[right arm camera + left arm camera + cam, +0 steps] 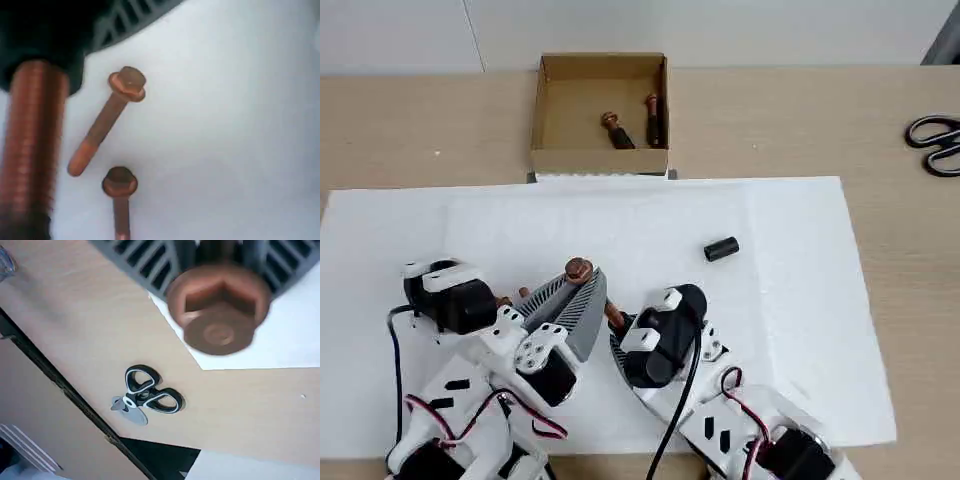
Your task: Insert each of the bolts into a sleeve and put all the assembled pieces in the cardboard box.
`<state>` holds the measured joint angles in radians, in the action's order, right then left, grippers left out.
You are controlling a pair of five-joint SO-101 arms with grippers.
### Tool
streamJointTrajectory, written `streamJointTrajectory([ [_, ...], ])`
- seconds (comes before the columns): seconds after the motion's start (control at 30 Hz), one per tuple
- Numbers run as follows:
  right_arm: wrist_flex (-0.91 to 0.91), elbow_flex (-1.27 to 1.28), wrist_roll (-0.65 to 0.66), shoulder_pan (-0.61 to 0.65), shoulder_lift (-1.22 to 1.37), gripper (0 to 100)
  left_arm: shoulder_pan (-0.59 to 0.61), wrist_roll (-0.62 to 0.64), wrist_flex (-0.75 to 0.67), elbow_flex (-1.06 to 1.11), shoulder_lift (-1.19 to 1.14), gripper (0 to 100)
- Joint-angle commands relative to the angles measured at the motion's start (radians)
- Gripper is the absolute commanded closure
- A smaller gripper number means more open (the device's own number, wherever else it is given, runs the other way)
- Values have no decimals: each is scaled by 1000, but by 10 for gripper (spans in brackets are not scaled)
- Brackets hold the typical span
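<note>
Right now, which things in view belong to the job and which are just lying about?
Job: cardboard box; two assembled pieces in it; loose sleeve; bolt in the left gripper; two loose bolts on the white sheet.
Lying about: scissors, on the bare table off the sheet.

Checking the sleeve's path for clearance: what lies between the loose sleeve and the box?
Bare white sheet, seen in the high view; nothing sits between the sleeve and the box.

I work at a light wooden bench [800, 110], much of it under a broad white paper sheet [800, 300]; a pale, evenly lit wall [720, 25] rises behind its far edge.
</note>
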<state>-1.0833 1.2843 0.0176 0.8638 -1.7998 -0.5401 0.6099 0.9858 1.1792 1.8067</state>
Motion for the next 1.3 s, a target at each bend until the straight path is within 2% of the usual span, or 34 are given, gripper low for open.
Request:
streamJointTrajectory([
  [0.0,31,-17,12,-13,-8,995,-6,-2,5,1,6,994],
  [0.27,31,-17,12,-10,-8,995,74,-63,5,1,6,994],
  [0.47,31,-17,12,-10,-8,995,69,-58,6,2,6,994],
  [0.67,31,-17,12,-10,-8,995,3,-57,2,1,8,994],
  [1.27,31,37,8,-8,-8,995,11,-86,-14,-67,6,994],
])
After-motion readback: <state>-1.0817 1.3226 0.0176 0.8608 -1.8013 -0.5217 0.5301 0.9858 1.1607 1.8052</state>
